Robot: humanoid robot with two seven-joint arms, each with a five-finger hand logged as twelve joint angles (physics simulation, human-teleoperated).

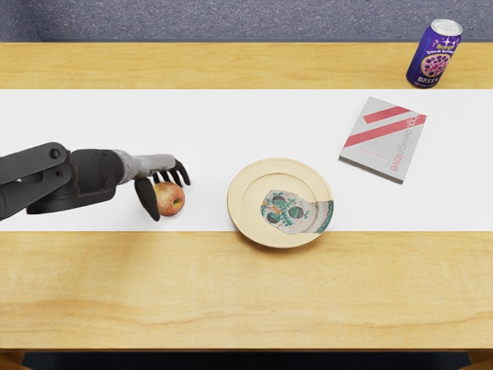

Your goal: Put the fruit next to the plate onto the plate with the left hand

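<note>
Left hand [160, 183] cupped round the small red-and-yellow apple [171, 199], fingers spread, not clamped as far as I can judge.
The apple sits on the white runner between thumb and fingers, thumb against its left flank. The round cream ceramic plate [240, 202] with a painted centre lies near on its right, so I'd close, lift and carry straight rightward.

table [231, 293]: light wood | runner [231, 116]: white, lengthwise | backdrop [192, 19]: grey-blue
</note>
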